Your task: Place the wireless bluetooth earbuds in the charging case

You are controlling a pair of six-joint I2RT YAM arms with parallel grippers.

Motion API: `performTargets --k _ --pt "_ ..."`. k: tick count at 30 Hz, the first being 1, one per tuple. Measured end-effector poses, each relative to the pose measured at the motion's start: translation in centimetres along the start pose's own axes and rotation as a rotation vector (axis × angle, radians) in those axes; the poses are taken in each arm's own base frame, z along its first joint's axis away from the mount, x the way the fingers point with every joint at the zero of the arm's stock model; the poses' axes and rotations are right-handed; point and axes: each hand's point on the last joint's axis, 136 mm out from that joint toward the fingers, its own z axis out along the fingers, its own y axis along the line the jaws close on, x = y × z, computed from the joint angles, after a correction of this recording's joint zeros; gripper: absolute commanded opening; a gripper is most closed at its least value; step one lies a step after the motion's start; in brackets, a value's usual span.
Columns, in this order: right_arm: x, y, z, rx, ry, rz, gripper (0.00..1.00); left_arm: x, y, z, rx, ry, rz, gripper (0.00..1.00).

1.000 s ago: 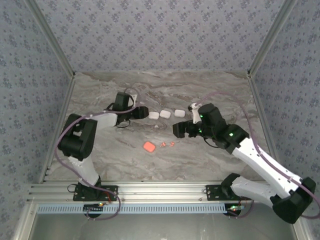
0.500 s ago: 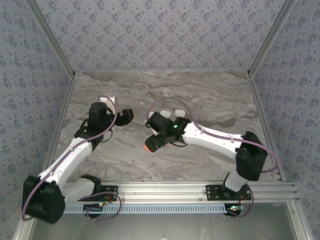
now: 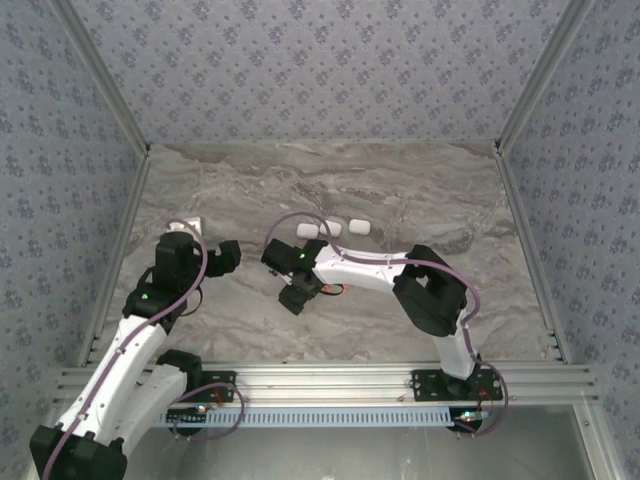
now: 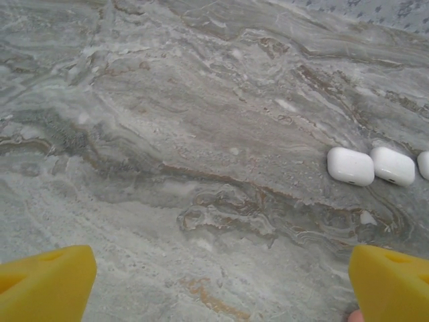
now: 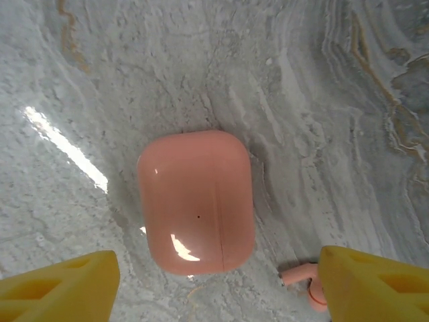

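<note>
Your right gripper (image 5: 218, 282) hangs over the middle of the marble table (image 3: 450, 200), a little to the left of centre; its jaws stand wide and hold nothing. Between the two yellow fingertips (image 5: 375, 282), but touching neither of them, lies the salmon case (image 5: 196, 201); it lies flat on the stone with its lid closed. One salmon earbud (image 5: 303, 277) lies on the table just beside the case, apart from it; one of the yellow fingertips covers a part of it, so you cannot tell from the right wrist view if the two touch.

Your left gripper (image 4: 221, 282) is on the left side of the table, well apart from the salmon case; its jaws also stand wide, with only bare stone between them.

The white cases (image 4: 350, 166) lie in a row, farther back than the salmon case and to the right of your left gripper; all are closed, side by side; the last one is cut by the edge of the left wrist view. Near them, on the near side, there is a small white piece (image 4: 367, 218); it is too small to tell what it is.
</note>
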Motion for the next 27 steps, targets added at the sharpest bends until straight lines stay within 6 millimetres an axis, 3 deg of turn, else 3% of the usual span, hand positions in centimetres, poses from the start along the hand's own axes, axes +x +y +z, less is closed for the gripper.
performTargets --k 6,12,18,22,27 --pt "0.5 0.3 1.4 -0.008 0.039 -0.018 0.63 0.5 0.2 0.4 -0.011 0.022 0.002 0.97" --pt "0.8 0.7 2.0 -0.024 0.055 -0.021 0.43 0.7 0.2 0.6 -0.013 0.034 0.003 0.97" --pt "0.6 0.1 1.5 -0.024 0.016 -0.008 0.40 0.9 -0.5 0.6 0.026 0.048 0.004 0.97" --pt "0.7 -1.6 -1.4 -0.006 -0.062 -0.002 0.40 1.4 -2.3 0.7 0.126 0.087 0.019 0.95" --pt "-0.4 -4.8 -8.8 0.036 -0.316 -0.011 0.40 0.4 -7.6 0.0 0.409 0.135 0.025 0.92"
